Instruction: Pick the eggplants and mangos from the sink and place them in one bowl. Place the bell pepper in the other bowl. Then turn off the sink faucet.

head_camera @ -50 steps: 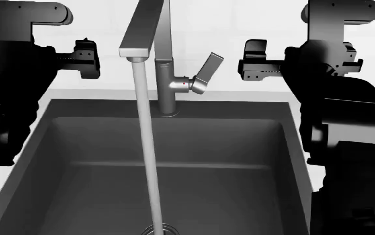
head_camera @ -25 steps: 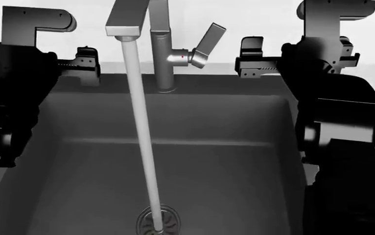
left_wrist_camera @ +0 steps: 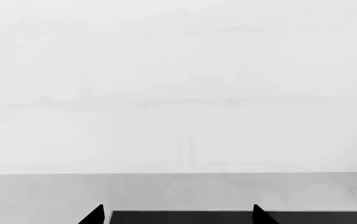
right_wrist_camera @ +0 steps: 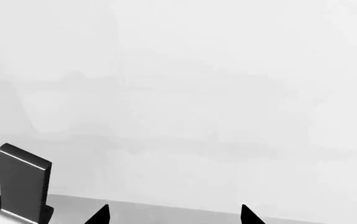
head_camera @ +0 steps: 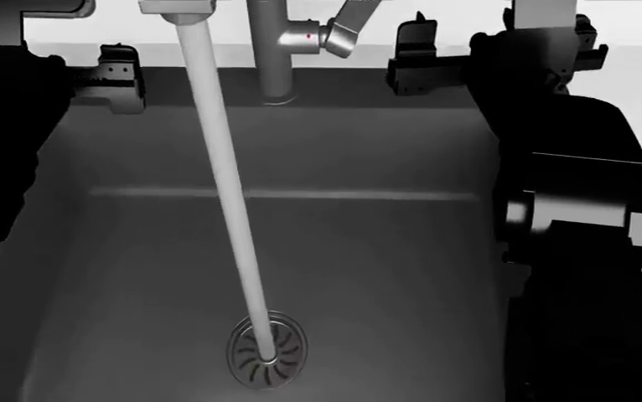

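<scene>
The dark grey sink [head_camera: 388, 251] fills the head view, with its round slotted drain [head_camera: 267, 350] at the bottom. Water runs in a pale stream [head_camera: 223, 184] from the sink faucet [head_camera: 271, 50] down onto the drain. The faucet's slanted lever [head_camera: 346, 27] [right_wrist_camera: 23, 184] carries a red dot. My left gripper [head_camera: 120, 77] [left_wrist_camera: 176, 217] hangs open at the sink's back left edge. My right gripper [head_camera: 414, 59] [right_wrist_camera: 173, 217] is open just right of the lever, apart from it. No eggplants, mangos, bell pepper or bowl are in view.
A white wall [left_wrist_camera: 178, 84] rises behind a grey counter strip [left_wrist_camera: 178, 191]. My dark arms [head_camera: 578, 209] flank the basin on both sides and hide its side rims.
The head view has tilted down: the faucet and both grippers slid up the frame and the drain came fully into view. Water keeps running.
</scene>
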Available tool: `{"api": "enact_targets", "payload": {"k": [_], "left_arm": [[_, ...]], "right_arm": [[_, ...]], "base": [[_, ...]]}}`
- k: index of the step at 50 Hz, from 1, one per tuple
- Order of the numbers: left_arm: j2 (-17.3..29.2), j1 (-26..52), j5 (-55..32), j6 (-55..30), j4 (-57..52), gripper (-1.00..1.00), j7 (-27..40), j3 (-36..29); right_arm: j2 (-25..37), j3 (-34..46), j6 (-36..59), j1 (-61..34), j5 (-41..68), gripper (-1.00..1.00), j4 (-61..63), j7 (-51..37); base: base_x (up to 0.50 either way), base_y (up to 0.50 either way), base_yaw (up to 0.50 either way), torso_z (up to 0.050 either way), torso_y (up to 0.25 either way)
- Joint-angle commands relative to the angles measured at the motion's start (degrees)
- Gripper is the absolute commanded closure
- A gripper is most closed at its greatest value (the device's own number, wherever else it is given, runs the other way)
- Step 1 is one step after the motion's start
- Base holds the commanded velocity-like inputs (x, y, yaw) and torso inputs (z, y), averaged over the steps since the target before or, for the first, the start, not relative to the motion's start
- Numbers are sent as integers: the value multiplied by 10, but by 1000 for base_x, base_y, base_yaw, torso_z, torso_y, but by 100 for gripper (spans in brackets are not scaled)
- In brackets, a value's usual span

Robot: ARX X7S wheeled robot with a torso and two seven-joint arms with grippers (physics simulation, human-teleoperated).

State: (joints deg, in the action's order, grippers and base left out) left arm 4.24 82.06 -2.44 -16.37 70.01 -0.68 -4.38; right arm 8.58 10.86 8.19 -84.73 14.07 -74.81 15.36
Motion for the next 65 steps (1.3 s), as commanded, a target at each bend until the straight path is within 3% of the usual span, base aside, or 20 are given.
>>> {"api": "enact_targets", "payload": {"k": [1,15,44,65], "left_arm": [[5,-5,-6,-25,-34,-100,-6,4],[14,-24,-13,-73,-97,-100,-1,3],[17,-4,-10,-3,8,-100,-9,-12],[18,-52,-23,-77,-123,-100,-6,-12]], "right_arm": [[-12,-46,-16,-4,-40,-100,-1,16],[-27,-88,-26,-11,-83,-100,-2,24],[-74,-133,-15,-27,-135,-100,-2,73],[-37,-142,-22,-28,-138,-100,-2,26]], "base": [[0,0,0,25,-160],[0,0,0,13,-78],[0,0,0,0,0],[0,0,0,0,0]]}}
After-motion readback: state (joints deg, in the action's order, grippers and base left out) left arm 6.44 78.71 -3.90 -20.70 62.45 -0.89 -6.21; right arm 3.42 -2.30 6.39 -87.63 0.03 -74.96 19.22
